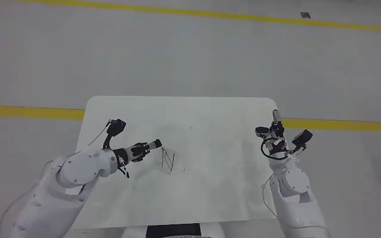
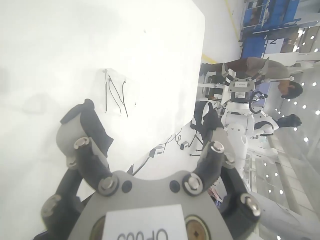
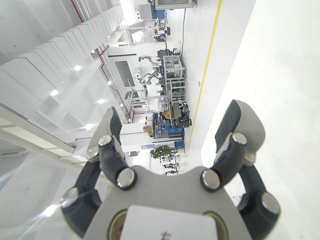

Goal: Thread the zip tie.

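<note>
Threading was not begun. The zip tie (image 1: 168,160) lay loose on the tabletop (image 1: 226,178), at four o'clock of the spread left tool (image 1: 158,143). The right tool (image 3: 175,116) was spread and empty.

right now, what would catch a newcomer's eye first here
A few thin black zip ties lie loose on the white table, near its middle. The left gripper, open, sits just short of them. The right gripper, also open and empty, is at the table's right edge.
</note>
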Robot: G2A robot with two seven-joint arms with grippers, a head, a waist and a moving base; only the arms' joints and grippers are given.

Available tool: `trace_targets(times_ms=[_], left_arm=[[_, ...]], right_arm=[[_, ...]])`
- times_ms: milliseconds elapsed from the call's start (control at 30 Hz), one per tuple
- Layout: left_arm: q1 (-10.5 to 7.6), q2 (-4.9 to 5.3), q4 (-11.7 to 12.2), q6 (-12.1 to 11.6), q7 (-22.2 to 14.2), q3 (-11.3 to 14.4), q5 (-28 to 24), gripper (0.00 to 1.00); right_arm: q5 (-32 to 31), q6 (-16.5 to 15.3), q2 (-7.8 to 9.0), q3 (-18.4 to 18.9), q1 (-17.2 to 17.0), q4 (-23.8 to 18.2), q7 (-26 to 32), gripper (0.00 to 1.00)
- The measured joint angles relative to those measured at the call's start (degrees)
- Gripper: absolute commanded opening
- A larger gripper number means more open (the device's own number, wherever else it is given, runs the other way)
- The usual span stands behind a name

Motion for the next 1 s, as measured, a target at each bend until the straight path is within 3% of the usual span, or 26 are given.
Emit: trace_targets(times_ms=[633,767,833,1000], left_arm=[[0.00,0.00,0.00,0.00,0.00,0.00,0.00,1.00],[-1.02,0.09,-1.79,-0.03,-0.46,2.45,3.82,1.00],[-1.71,0.11,-1.91,0.01,-1.89,3.21,5.85,1.00],[-4.96,-0.49,0.47,0.00,-11.08,5.09,15.53,1.00]], right_arm=[[0.00,0.00,0.00,0.00,0.00,0.00,0.00,1.00],[0.00,0.00,0.00,0.00,0.00,0.00,0.00,1.00],[0.00,0.00,0.00,0.00,0.00,0.00,0.00,1.00],[0.00,0.00,0.00,0.00,0.00,0.00,0.00,1.00]])
